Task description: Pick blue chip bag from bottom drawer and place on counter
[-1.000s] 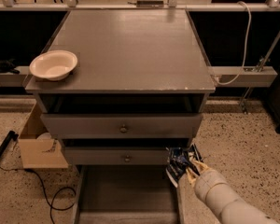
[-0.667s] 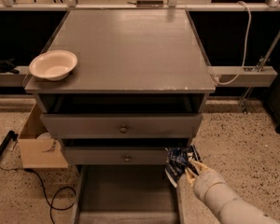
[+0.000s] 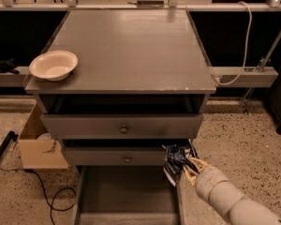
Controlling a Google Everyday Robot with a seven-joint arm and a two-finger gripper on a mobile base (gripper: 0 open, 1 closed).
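**A:** Where is the bag [image 3: 173, 161] at this stage?

**B:** It is off the floor of the bottom drawer [image 3: 126, 193]. It hangs above that drawer's right wall, just in front of the right end of the middle drawer [image 3: 126, 157]. We cannot tell whether it touches that drawer front.

**A:** What is the gripper [image 3: 185, 164] doing?

**B:** It is pinching the bag from the right, with its fingers closed onto the crumpled foil. The arm [image 3: 225, 198] enters from the near right corner of the view.

**A:** How much of the task is complete?

**B:** We judge the pick done, because the bag is grasped and lifted out and the bottom drawer's tray shows nothing else inside. The placing is still to do. The bag sits well below the counter [image 3: 131, 46] and has to be raised past the two upper drawers and over the counter's near edge.

**A:** Is there space to set it down?

**B:** Yes. The only object on the counter is a bowl [image 3: 54, 64] at the near left corner. The right and centre areas are bare.

**A:** What differs from the earlier frames?

**B:** Very little. The bag and gripper are at nearly the same place beside the bottom drawer, with the same grasp. The bowl and all drawers are unmoved. We read this as the lift now under way.
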